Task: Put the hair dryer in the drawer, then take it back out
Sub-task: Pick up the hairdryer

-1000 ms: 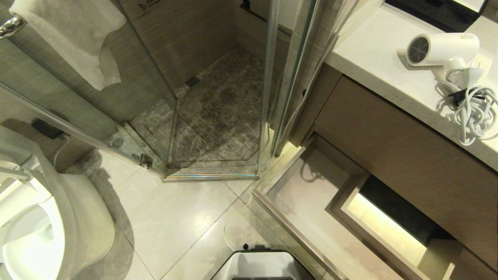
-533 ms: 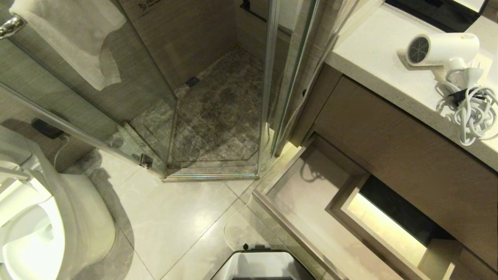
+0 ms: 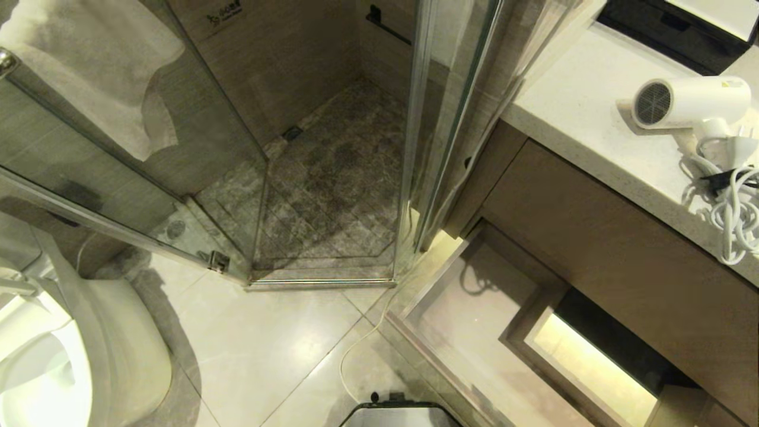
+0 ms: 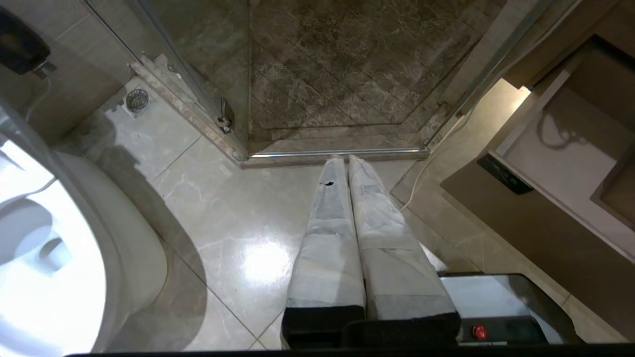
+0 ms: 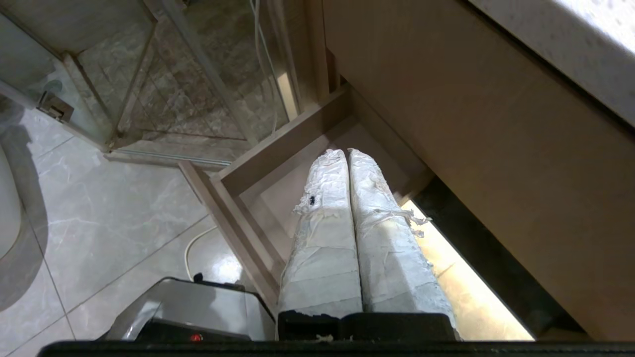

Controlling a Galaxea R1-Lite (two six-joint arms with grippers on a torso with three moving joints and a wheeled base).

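The white hair dryer (image 3: 691,102) lies on its side on the pale countertop (image 3: 584,110) at the right of the head view, dark grille facing left, its coiled white cord (image 3: 732,204) heaped beside it near the counter edge. Below, the light-brown drawer (image 3: 468,302) stands pulled open with nothing in it, a boxed cut-out (image 3: 578,356) at its back. Neither arm shows in the head view. My left gripper (image 4: 346,159) hangs shut over the floor tiles. My right gripper (image 5: 347,152) is shut and empty above the open drawer (image 5: 258,163).
A glass shower enclosure (image 3: 332,178) fills the middle, a white towel (image 3: 95,71) hanging on its rail at the left. A toilet (image 3: 65,356) stands at the near left. A thin white cable (image 3: 356,344) runs over the floor tiles toward my base (image 3: 400,415).
The whole head view has shifted: the counter, hair dryer and drawer sit lower and further right in the picture now. That is camera motion; the things themselves have not moved.
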